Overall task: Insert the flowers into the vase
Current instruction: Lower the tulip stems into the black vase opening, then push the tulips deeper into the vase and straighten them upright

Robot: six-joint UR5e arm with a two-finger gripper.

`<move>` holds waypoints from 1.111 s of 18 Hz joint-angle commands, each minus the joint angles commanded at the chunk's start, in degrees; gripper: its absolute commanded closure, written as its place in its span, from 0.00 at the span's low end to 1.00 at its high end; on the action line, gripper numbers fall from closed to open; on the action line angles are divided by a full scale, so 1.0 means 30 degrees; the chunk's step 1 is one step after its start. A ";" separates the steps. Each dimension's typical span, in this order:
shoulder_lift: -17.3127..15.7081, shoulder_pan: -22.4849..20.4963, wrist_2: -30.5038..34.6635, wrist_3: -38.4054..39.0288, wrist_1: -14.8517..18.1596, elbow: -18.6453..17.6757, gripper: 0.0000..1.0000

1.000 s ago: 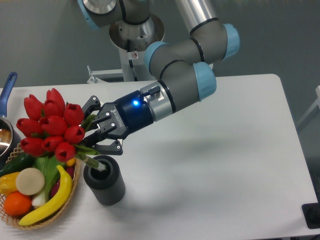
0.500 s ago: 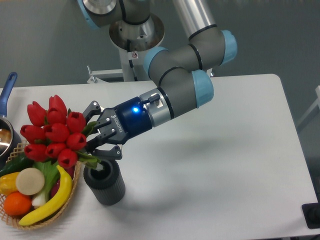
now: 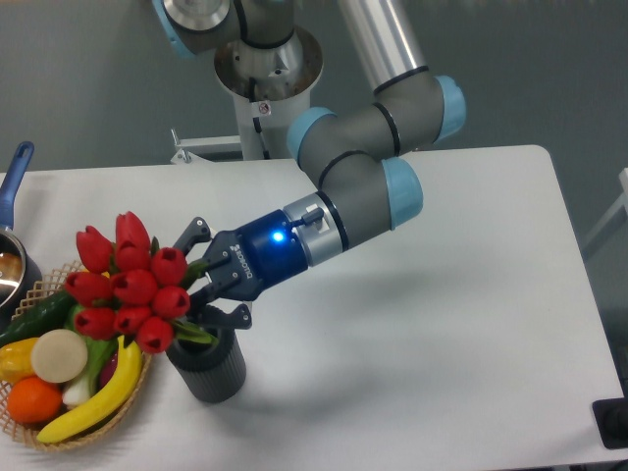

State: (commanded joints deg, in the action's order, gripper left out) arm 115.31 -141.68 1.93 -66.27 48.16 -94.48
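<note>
The flowers [image 3: 132, 285], a tight bunch of red tulip buds, tilt left with green stems gripped by the closed gripper [image 3: 201, 289] at the mouth of the dark ribbed vase [image 3: 208, 365], beside a basket [image 3: 44, 290] of fruit.

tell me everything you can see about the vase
The small dark grey ribbed cylindrical vase stands upright on the white table, just right of the wicker basket. It looks matte, like plastic. Green stems of the red tulip bunch enter its round mouth, and the black two-finger gripper hovers right above its rim.
</note>
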 joint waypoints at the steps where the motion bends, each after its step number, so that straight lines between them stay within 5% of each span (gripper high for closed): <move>1: 0.0088 0.0000 0.0000 0.0000 0.0000 0.0000 0.70; 20: 0.0440 -0.0264 0.0029 -0.0732 0.0000 -0.1699 0.70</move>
State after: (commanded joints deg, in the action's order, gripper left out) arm 116.63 -142.47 2.02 -68.47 48.16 -99.58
